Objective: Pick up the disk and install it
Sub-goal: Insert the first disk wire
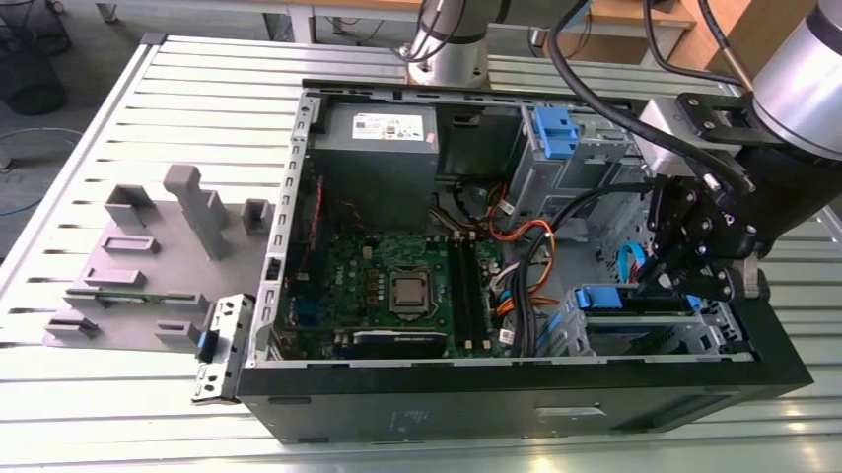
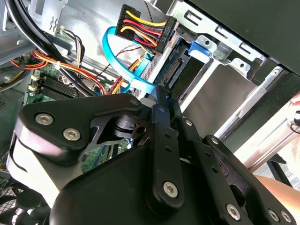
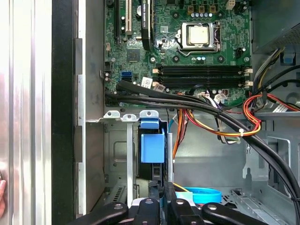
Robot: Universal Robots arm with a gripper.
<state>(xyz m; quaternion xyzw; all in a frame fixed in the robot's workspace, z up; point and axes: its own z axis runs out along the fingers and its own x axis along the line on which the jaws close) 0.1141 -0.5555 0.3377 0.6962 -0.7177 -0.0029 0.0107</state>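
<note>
I see the disk [image 1: 618, 299] mostly hidden in the drive cage of the computer case [image 1: 526, 394] on the slatted metal table [image 1: 118, 118], and the gripper [image 1: 687, 279] above it looks closed narrow.

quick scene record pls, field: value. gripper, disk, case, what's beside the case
gripper: over the drive cage at the open PC case's front corner, on the exterior view's right
fingers: close together, tips at the blue latch
disk: in the cage, blue rail showing
motherboard: exposed, CPU in its socket
power supply: at case rear
grey fixture block: beside the case, exterior view's left
</note>
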